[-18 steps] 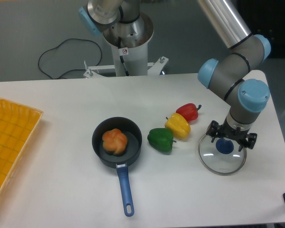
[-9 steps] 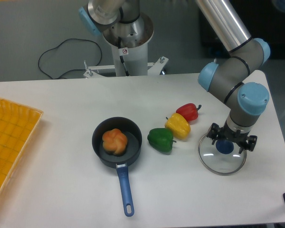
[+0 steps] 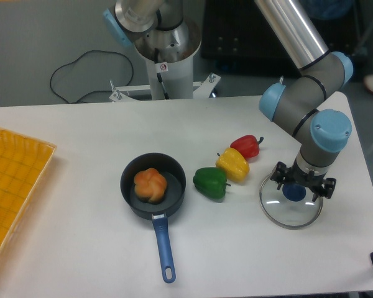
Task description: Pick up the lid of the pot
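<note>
The two-finger gripper (image 3: 303, 181) is set with fingers apart; the transparent pot lid (image 3: 287, 215) is located beneath it, blue knob (image 3: 293, 192) off-centre between the fingertips; if closure is made too high, the knob may be missed; by uneven contact, the lid may be dragged sideways.

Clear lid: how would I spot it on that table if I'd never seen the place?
Find the big robot arm at the picture's right and follow it down to its claw. There lies the round lid, with a blue knob. Being flat and see-through sets it apart from the red, yellow and green peppers nearby.
</note>
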Available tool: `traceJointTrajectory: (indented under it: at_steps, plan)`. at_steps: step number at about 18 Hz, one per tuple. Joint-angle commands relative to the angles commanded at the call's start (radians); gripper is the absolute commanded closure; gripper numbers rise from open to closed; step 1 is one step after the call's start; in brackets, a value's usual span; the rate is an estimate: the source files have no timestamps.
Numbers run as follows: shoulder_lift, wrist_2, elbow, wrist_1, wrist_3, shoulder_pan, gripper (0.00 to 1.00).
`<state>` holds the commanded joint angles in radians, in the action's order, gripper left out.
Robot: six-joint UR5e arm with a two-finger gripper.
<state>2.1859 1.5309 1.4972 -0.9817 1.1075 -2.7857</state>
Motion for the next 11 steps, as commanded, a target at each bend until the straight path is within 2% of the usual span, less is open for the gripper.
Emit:
traceJointTrajectory:
  at_steps: [11]
  plan:
    - [-0.002,0.000,0.006,0.000,-0.002,0.003,0.19]
